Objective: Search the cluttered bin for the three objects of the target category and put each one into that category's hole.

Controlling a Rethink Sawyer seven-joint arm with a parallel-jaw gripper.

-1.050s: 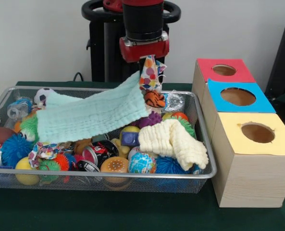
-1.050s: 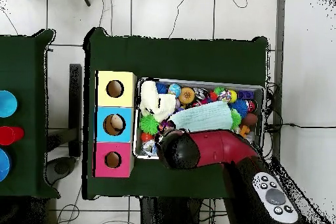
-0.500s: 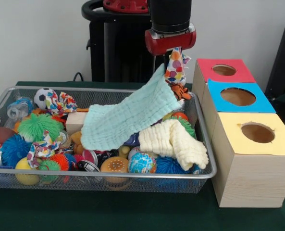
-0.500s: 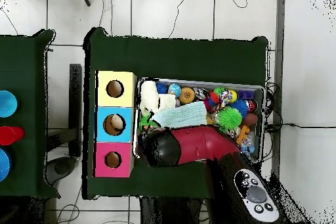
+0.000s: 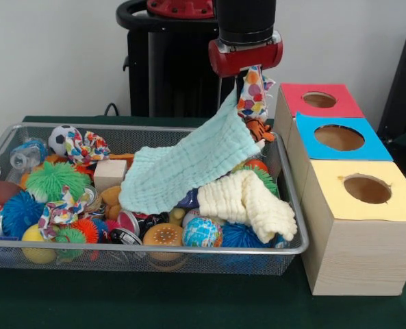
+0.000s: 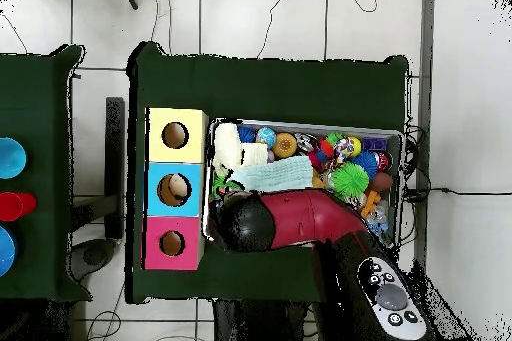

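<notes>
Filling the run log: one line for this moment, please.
hand: shut on polka-dot cloth | mint cloth: lifted along, trailing into bin | red box: beside hand

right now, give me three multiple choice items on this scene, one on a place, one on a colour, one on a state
1. Where does the pale yellow folded cloth lie?
A. in the wire mesh bin, at the end nearest the boxes
B. on the table
C. on the red-topped box

2. Which box top is nearest the camera in the front view?
A. red
B. blue
C. yellow

3. The mint green cloth is
A. flat in the bin
B. lifted at one end below the gripper
C. in a hole

Key: 1 A, it drapes over the toys there. 2 C, the yellow-topped box stands in front. 3 B, its upper end hangs by the gripper.
</notes>
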